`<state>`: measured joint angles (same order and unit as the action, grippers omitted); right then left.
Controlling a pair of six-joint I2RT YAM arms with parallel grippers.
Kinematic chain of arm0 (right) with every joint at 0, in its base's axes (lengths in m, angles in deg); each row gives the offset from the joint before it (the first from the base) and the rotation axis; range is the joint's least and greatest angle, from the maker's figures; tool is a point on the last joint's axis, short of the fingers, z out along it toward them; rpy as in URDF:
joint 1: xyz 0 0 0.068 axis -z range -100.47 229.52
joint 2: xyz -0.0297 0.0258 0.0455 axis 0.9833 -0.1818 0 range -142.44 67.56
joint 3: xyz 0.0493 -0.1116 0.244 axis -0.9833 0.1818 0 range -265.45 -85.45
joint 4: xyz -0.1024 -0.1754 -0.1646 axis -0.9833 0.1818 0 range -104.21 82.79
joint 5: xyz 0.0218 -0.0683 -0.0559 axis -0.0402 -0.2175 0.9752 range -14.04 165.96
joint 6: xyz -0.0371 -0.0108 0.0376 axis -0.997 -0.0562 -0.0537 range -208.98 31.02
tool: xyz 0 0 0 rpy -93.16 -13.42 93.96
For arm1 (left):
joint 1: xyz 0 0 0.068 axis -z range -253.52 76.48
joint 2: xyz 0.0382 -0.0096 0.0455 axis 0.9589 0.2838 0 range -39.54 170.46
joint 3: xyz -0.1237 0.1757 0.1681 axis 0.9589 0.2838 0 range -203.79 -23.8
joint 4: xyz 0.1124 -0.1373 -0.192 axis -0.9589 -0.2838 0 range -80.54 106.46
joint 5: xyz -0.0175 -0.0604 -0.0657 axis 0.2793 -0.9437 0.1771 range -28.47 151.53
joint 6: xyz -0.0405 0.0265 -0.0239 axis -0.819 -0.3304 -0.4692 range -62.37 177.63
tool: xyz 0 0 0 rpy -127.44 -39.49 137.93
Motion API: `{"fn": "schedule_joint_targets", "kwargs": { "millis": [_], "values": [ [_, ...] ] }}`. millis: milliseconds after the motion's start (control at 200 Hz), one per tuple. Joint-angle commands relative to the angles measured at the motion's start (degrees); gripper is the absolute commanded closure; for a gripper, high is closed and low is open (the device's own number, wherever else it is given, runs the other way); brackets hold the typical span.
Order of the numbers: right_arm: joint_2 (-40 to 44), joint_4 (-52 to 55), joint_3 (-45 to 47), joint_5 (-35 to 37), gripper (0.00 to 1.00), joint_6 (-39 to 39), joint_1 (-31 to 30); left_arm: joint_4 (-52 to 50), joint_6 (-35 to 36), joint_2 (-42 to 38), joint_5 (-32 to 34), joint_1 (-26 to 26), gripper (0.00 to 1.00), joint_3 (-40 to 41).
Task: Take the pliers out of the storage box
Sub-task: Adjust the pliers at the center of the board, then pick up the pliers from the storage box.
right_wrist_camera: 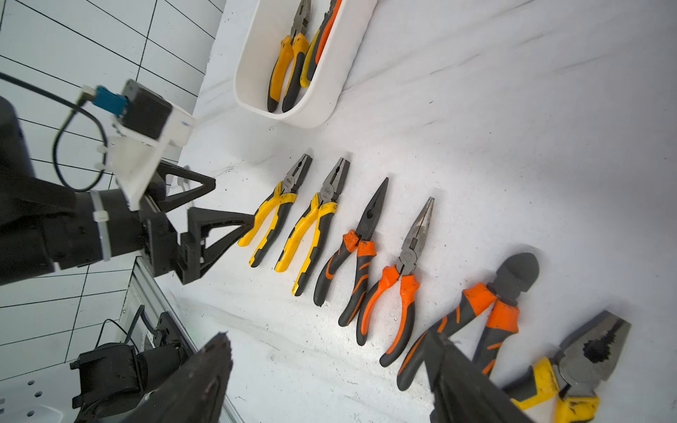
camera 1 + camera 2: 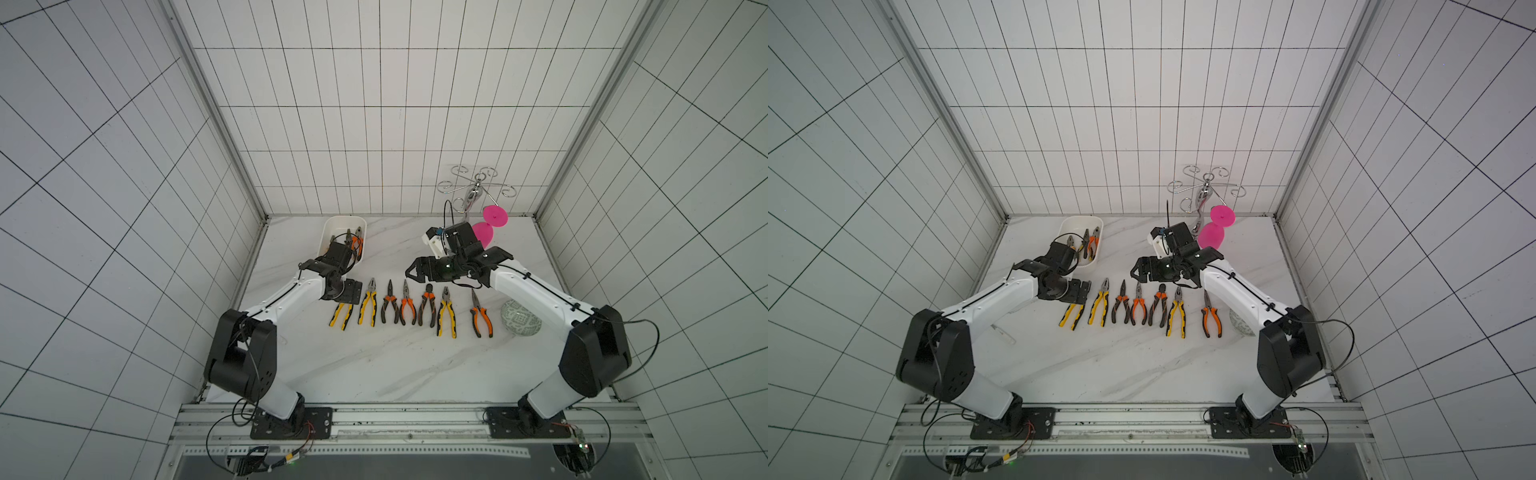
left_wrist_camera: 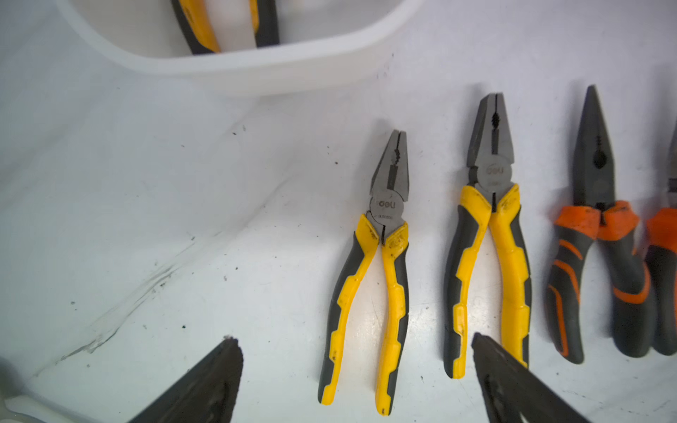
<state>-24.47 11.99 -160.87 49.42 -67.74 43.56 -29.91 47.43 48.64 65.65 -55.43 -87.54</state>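
Your left gripper [image 3: 353, 338] hangs wide open, holding nothing.
Your right gripper [image 1: 328, 337] gapes empty too; seven pliers [image 2: 407, 299] line the table [image 2: 374, 365], three lie in the storage box [image 2: 333, 227].

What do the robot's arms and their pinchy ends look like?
Both the left arm and right arm have white tube-shaped links with chunky black joints, and a thin black cable runs along each. The left tool and right tool have black, pointed, triangle-shaped fingers. A white zip tie wraps the left wrist, near a small camera with a blue plug.
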Motion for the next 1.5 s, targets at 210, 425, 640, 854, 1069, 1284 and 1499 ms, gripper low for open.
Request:
{"fn": "schedule_joint_targets", "kwargs": {
  "millis": [210, 425, 640, 854, 1069, 1284, 1499],
  "values": [
    [-0.25, -8.81, -1.66, -0.79, 0.11, -3.56, 0.0, 0.35, -3.28, 3.08, -2.05, -7.06, 0.01, -10.22],
    [-0.65, -11.52, -3.08, -0.35, 0.06, -5.09, -0.37, -2.79, -4.07, 15.2, 0.34, -8.81, 0.05, -23.63],
    [-1.88, -10.97, -5.72, -0.53, 0.05, -6.93, -0.38, -4.78, -5.14, 26.49, 0.91, -9.12, 0.22, -34.79],
    [-3.24, -8.58, -7.53, -0.83, 0.05, -8.78, 0.12, -5.46, -5.58, 34.8, -0.76, -8.82, 0.41, -42.47],
    [-4.04, -6.64, -8.34, -1.65, 0.05, -10.09, 1.23, -5.34, -2.26, 40.22, -0.09, -5.84, 0.44, -47.9],
    [-3.51, -5.64, -7.93, -2.64, 0.05, -10.24, 2.96, -9.47, -3.77, 47.41, 2.96, -4.78, 0.52, -55.97],
    [-2.45, -5.54, -6.26, -3.03, 0.05, -9.69, 4.35, -11.26, -3.41, 51.78, 4.17, -4.2, 0.7, -59.78]
  ]
}}
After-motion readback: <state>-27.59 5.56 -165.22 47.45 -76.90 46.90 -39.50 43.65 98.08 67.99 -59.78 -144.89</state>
